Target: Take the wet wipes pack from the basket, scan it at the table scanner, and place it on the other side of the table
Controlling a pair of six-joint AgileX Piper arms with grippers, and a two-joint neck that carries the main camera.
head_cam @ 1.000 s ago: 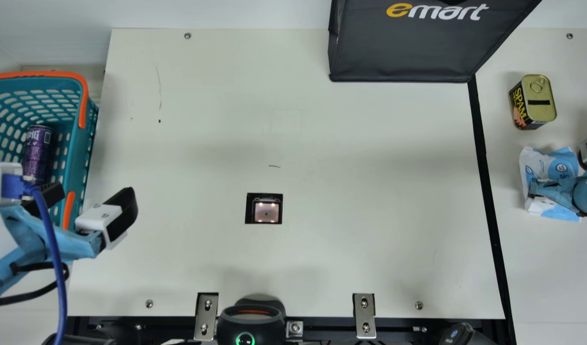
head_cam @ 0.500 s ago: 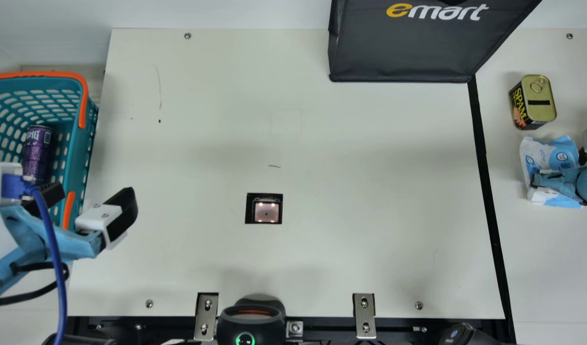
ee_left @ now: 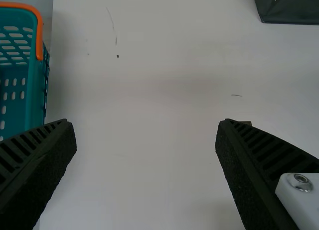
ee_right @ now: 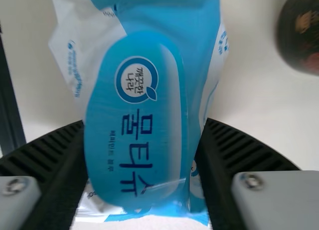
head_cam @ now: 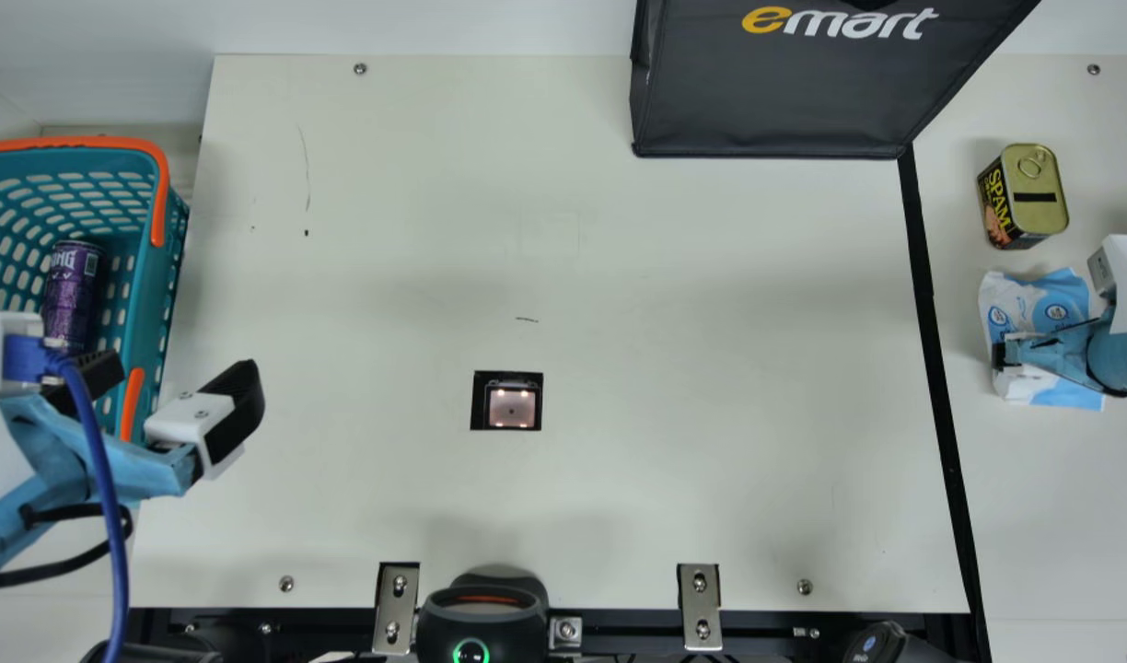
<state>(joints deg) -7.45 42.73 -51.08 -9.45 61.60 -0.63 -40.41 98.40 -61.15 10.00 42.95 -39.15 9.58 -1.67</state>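
Okay, so my right pincer (ee_right: 144, 140) had the wet wipes pack (head_cam: 1015, 304) pinched between its fingers, not yet at the table scanner (head_cam: 511, 407). We'd just shifted slightly toward the black strip (head_cam: 934, 331), so I figured it was still on the way, with letting go probably later.

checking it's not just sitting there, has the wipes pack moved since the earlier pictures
Yes, toward the left of the main view: the wipes pack is nearer the black strip than in either earlier picture.
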